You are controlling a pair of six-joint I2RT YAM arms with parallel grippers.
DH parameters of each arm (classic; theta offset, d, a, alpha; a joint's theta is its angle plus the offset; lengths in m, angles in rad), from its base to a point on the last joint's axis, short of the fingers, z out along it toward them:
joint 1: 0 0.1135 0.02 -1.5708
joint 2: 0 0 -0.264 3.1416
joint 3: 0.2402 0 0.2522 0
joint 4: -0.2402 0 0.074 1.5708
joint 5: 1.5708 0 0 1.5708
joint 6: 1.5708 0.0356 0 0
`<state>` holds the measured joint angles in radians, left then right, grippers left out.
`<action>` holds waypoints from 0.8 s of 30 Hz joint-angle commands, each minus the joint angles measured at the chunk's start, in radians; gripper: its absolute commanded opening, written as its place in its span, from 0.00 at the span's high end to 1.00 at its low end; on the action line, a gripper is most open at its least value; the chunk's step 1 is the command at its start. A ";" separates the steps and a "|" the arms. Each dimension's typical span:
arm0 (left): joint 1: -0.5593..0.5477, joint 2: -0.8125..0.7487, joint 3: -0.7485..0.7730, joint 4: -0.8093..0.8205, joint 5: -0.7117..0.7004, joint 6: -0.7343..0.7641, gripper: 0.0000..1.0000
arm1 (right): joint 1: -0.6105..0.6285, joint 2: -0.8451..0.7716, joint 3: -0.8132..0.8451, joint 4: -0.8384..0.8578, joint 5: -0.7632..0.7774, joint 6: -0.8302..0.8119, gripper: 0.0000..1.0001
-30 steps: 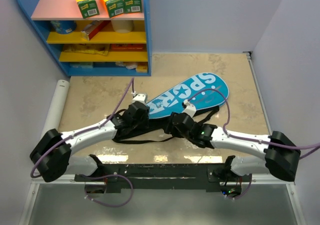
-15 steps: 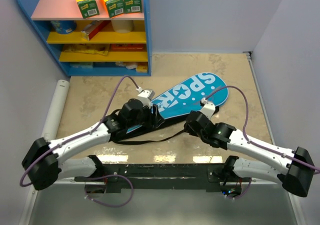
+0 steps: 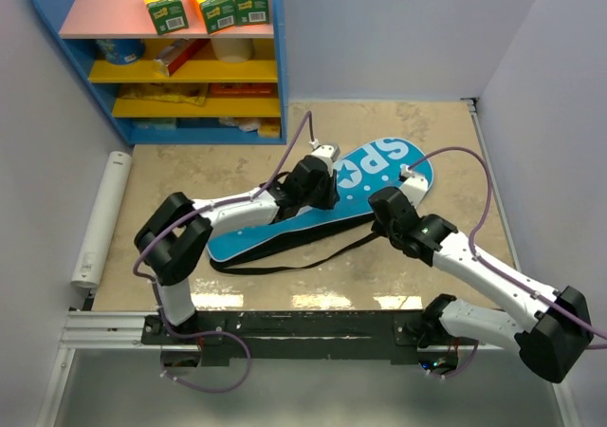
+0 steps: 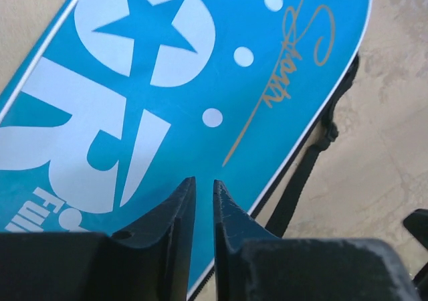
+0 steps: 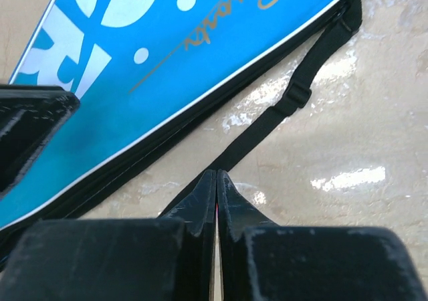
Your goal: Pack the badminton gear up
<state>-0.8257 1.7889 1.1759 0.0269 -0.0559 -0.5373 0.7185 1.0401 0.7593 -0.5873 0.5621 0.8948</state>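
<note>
Left pincer [image 4: 200, 184] farther forward, over white-lettered blue bag [image 3: 251, 230]

right gripper [image 5: 216, 179]: fingers pressed together, tips over black strap [image 5: 295, 95] | blue bag [image 5: 200, 67]: flat, upper left, white lettering, gold signature | strap: diagonal beside bag's edge, on glossy beige table [image 5: 354, 140]

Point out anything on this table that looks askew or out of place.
The blue bag lies slanted across the table, and its black strap trails loose on the near side. A white tube lies along the table's left edge. Nothing looks spilled or damaged.
</note>
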 commanded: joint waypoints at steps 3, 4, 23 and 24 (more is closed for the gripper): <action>0.014 0.090 -0.045 0.082 0.027 -0.010 0.86 | -0.068 0.057 0.066 0.040 -0.004 -0.082 1.00; 0.014 0.101 -0.068 0.094 0.034 -0.013 0.87 | -0.074 0.069 0.069 0.050 -0.017 -0.088 1.00; 0.039 -0.065 -0.418 0.065 -0.177 -0.065 0.92 | -0.175 0.390 0.057 0.251 -0.159 -0.204 1.00; 0.040 -0.074 -0.424 0.056 -0.189 -0.081 0.91 | -0.177 0.396 0.057 0.247 -0.153 -0.201 1.00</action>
<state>-0.8028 1.7439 0.8143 0.2264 -0.1204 -0.5838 0.5472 1.4261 0.8345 -0.3779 0.4030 0.7052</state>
